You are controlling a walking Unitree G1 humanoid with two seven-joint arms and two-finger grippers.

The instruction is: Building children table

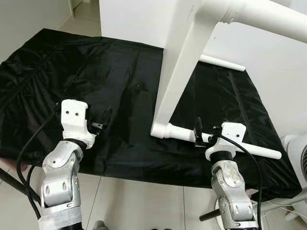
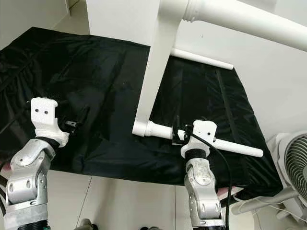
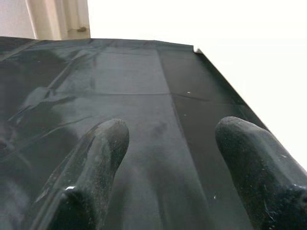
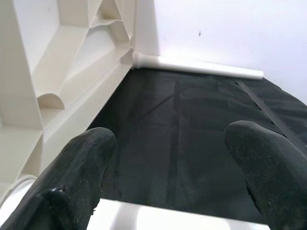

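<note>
Right gripper [image 1: 198, 130] sits over a white table leg [image 1: 218, 140], fingers spread wide with both reaching out over it; whether the pads touch the leg cannot be told. That leg runs sideways under the gripper, one end plugged into the corner of the white table top [image 1: 175, 79], which stands on edge on the black cloth [image 1: 120, 86].

Right wrist view: two black fingertips [image 4: 76, 167] held apart, ribbed underside of the table top [image 4: 57, 62] close beside one finger, and a second leg [image 4: 196, 67] lying across the far edge of the cloth beyond the gripper. Head views do not show the ribbing.

Left gripper [image 1: 98, 125] hovers low over the cloth, well apart from the table top, fingers open and holding nothing. Left wrist view: two dark fingertips [image 3: 103, 148] over bare cloth, with a door frame [image 3: 57, 19] far ahead.

A third leg [image 2: 240, 19] juts from the table top's upper corner, high over the right gripper.

Legs counted: three. Grippers: two.

White fan [image 2: 292, 167] stands on the floor just past the cloth, outward of the right arm. Pale floor tiles [image 1: 139, 201] lie between the arms.
</note>
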